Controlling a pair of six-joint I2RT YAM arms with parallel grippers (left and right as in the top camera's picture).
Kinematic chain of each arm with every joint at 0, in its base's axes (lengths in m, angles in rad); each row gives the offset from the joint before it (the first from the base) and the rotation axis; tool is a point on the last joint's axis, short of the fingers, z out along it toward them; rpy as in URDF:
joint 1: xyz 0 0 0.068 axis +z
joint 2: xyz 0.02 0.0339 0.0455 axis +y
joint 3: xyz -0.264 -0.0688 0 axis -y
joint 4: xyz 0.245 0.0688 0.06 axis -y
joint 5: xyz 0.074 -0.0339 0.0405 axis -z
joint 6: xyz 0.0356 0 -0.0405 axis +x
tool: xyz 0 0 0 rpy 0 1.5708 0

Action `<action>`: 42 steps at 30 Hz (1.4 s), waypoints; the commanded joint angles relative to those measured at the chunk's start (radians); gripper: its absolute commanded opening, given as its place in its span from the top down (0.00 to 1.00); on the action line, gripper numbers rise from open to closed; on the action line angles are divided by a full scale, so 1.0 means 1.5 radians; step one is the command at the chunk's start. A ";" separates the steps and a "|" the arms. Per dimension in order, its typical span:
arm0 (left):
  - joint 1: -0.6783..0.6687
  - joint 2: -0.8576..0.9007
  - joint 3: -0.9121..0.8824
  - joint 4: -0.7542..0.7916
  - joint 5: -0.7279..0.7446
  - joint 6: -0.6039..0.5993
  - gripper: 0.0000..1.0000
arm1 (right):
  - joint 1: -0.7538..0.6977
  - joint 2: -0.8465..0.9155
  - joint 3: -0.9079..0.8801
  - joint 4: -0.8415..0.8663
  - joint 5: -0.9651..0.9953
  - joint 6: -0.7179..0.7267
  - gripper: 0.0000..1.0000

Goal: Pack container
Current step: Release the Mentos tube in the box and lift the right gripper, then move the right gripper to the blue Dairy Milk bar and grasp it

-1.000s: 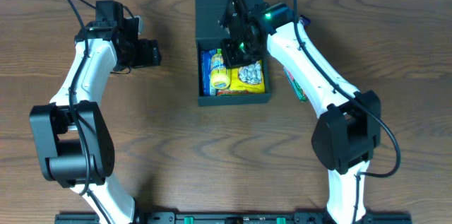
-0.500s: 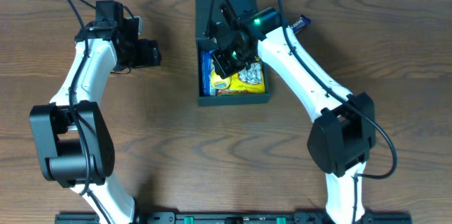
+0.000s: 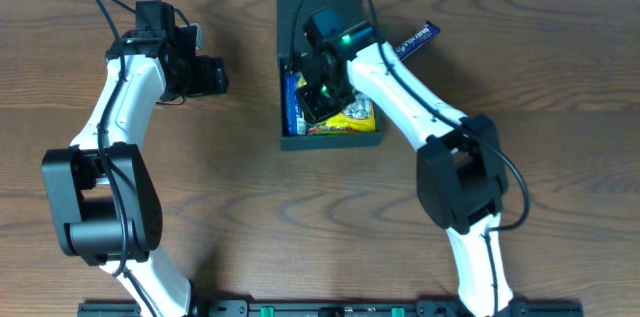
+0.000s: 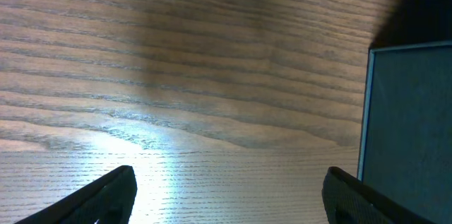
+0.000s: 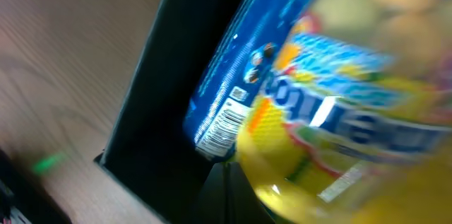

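Note:
The container (image 3: 331, 140) is a matte black square box at the table's centre back, with its flap lid (image 3: 297, 12) open behind it. Inside lie a blue packet (image 3: 291, 103) along the left wall and yellow packets (image 3: 352, 117). My right gripper (image 3: 321, 97) is down inside the box over the left side. In the right wrist view its fingers (image 5: 226, 190) are pressed together with nothing between them, next to the blue packet (image 5: 236, 75), a yellow packet (image 5: 339, 136) and the box wall (image 5: 159, 104). My left gripper (image 3: 213, 75) is open and empty over bare table left of the box.
A dark blue snack bar (image 3: 415, 38) lies on the table right of the lid. The left wrist view shows the open fingers (image 4: 233, 199) over wood grain and the box's side (image 4: 409, 125) at the right edge.
My right gripper has moved left and down into the box's left side, and its arm has swung off the dark blue snack bar. The left arm has not moved.

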 commanded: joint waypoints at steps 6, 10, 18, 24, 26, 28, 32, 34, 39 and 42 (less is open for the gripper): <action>0.002 -0.015 0.014 -0.003 -0.002 0.004 0.14 | -0.005 0.016 -0.001 0.011 0.034 -0.002 0.99; 0.002 -0.015 0.014 -0.003 -0.002 0.004 0.14 | -0.011 -0.014 0.043 0.018 0.013 -0.002 0.99; 0.002 -0.015 0.014 -0.003 -0.002 0.004 0.14 | -0.091 -0.083 0.115 0.085 0.060 0.059 0.99; 0.002 -0.015 0.014 -0.012 -0.002 0.004 0.14 | -0.211 -0.073 0.108 0.090 0.210 0.333 0.99; 0.002 -0.015 0.014 -0.013 -0.002 0.004 0.14 | -0.239 -0.064 0.107 0.100 0.224 0.413 0.94; 0.002 -0.015 0.014 -0.013 -0.002 0.004 0.14 | -0.254 -0.057 0.107 0.134 0.204 0.408 0.75; 0.002 -0.015 0.014 -0.015 -0.002 0.004 0.14 | -0.258 -0.055 0.107 0.164 0.197 0.400 0.46; 0.002 -0.015 0.014 -0.017 -0.002 0.000 0.14 | -0.256 -0.055 0.107 0.170 0.197 0.400 0.28; 0.002 -0.015 0.014 -0.018 0.002 -0.006 0.13 | -0.254 -0.055 0.107 0.183 0.204 0.402 0.23; 0.002 -0.015 0.014 -0.018 0.003 -0.006 0.13 | -0.254 -0.055 0.107 0.205 0.204 0.425 0.01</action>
